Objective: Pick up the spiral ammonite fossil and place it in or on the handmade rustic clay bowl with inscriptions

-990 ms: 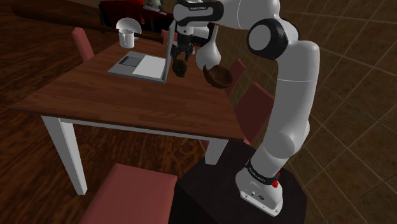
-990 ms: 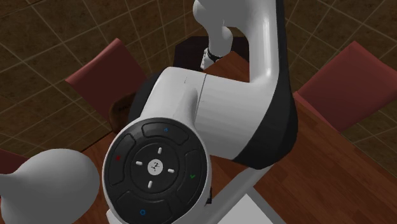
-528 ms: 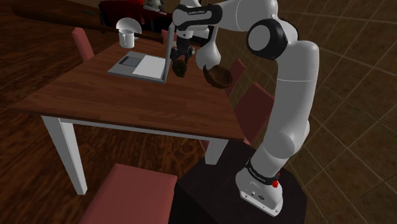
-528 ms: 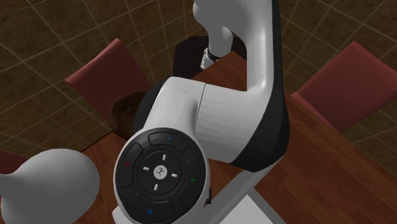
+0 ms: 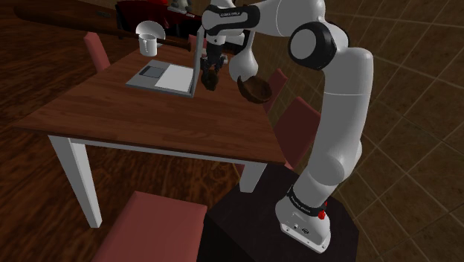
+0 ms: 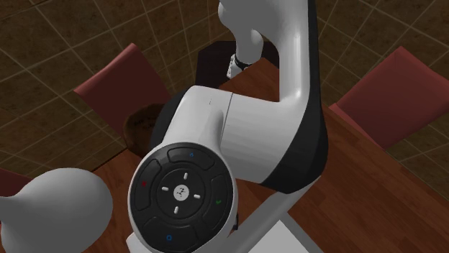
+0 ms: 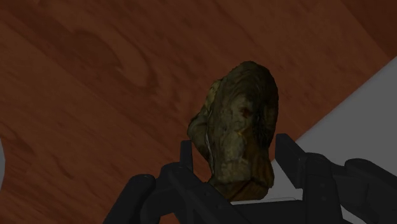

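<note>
We see the gripper (image 7: 234, 151) open around the ammonite fossil (image 7: 240, 130) over open tabletop (image 5: 141, 112), the bowl (image 5: 257, 90) near its edge.

Shoulder oblique, second overhead near arm (image 6: 266, 136), sharing table (image 5: 149, 112)

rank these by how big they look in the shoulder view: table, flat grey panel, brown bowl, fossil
1. table
2. flat grey panel
3. brown bowl
4. fossil, between the claw's open fingers
Bowl and fossil sit about equally far off, so that gap looks real.
</note>
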You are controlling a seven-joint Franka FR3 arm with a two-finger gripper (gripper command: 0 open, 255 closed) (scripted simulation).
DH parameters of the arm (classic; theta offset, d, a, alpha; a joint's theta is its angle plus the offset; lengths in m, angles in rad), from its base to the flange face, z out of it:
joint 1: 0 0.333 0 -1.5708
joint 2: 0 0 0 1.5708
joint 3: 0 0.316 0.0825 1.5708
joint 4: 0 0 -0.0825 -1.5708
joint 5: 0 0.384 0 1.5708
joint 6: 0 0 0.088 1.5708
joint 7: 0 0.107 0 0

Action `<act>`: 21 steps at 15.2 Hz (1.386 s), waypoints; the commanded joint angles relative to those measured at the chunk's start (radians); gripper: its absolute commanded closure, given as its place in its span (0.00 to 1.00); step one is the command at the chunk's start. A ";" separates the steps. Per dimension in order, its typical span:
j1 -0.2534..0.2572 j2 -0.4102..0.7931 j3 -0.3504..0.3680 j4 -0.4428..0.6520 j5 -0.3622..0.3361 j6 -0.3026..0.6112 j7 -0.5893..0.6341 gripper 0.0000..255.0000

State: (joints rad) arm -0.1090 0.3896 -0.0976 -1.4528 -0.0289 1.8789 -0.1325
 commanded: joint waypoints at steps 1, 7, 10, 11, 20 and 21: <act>0.000 0.001 0.000 -0.002 0.000 -0.001 0.000 1.00; 0.000 0.000 0.000 0.024 0.000 -0.027 -0.001 1.00; -0.001 0.000 0.000 0.063 0.001 -0.067 -0.003 1.00; -0.001 0.000 0.000 0.077 0.001 -0.081 -0.004 1.00; -0.004 0.016 -0.001 0.223 0.003 -0.210 -0.010 1.00; -0.004 0.020 -0.001 0.242 0.004 -0.226 -0.011 1.00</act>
State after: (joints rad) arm -0.1128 0.4081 -0.0986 -1.2301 -0.0257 1.6711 -0.1425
